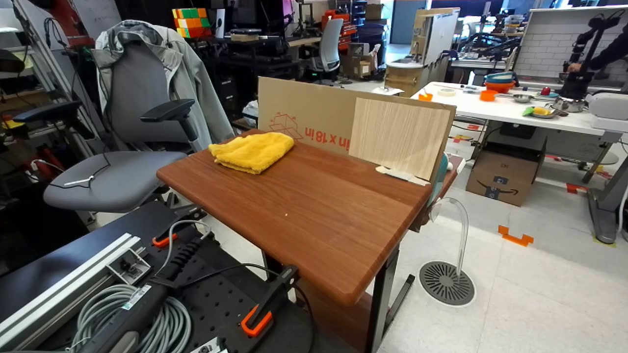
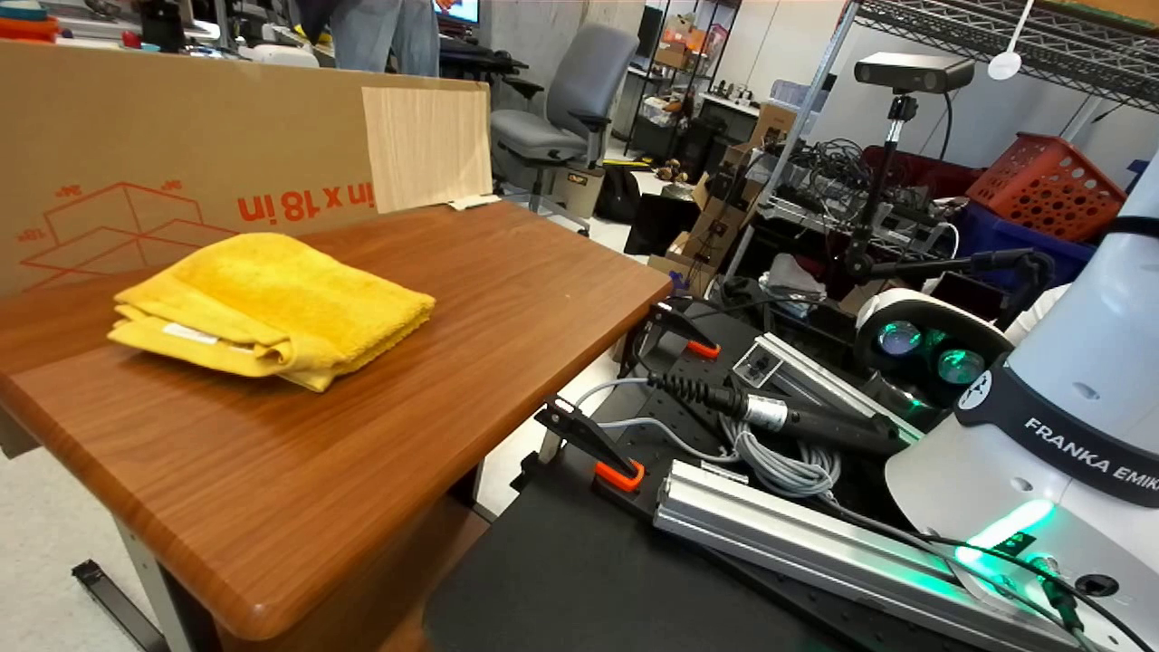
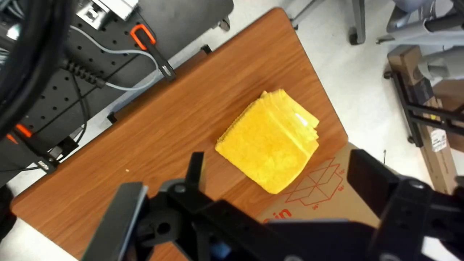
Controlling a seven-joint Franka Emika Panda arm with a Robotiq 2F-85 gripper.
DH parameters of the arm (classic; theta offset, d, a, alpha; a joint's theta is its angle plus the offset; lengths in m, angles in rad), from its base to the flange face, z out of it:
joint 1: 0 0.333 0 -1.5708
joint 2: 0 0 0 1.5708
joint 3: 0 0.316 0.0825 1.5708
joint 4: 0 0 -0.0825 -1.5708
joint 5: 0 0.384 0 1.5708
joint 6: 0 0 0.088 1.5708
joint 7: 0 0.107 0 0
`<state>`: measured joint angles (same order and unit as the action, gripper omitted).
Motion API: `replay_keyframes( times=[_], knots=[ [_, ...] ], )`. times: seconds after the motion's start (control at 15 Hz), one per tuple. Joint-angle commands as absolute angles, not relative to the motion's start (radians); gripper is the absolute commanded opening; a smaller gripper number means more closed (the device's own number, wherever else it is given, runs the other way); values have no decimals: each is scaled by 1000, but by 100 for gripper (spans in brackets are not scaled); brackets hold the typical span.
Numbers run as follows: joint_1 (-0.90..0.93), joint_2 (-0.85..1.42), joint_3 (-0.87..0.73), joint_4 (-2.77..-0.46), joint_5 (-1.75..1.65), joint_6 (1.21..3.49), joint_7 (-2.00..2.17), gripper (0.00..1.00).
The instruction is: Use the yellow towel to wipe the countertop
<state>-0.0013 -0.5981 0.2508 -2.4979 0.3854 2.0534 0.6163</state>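
Note:
A folded yellow towel (image 1: 252, 151) lies flat on the brown wooden countertop (image 1: 314, 211) near one end, beside a cardboard panel. The towel (image 2: 272, 303) and countertop (image 2: 507, 272) show in both exterior views. In the wrist view the towel (image 3: 268, 141) lies on the countertop (image 3: 174, 119), beyond my gripper's fingertips. My gripper (image 3: 277, 154) is open, with its two black fingers wide apart and nothing between them. It is above the countertop, apart from the towel. The gripper is out of view in both exterior views.
The cardboard panel (image 1: 314, 113) stands along the countertop's back edge with a light wood-patterned sheet (image 1: 400, 137) on it. Black clamps with orange grips (image 1: 257, 318) and a coiled grey cable (image 2: 788, 466) are on the black robot table (image 2: 579, 561). A grey chair (image 1: 132, 122) stands nearby.

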Motion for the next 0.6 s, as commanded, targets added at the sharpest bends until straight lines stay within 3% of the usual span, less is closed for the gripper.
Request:
replay_keyframes(
  times=[0.0,0.2,0.53],
  knots=[
    [-22,-395,305,-2457,358,2286,772,100],
    [-18,-169,311,-2415,217,2471,968,100],
    [19,37,277,-2309,-20,2496,1244,100]
  ],
)
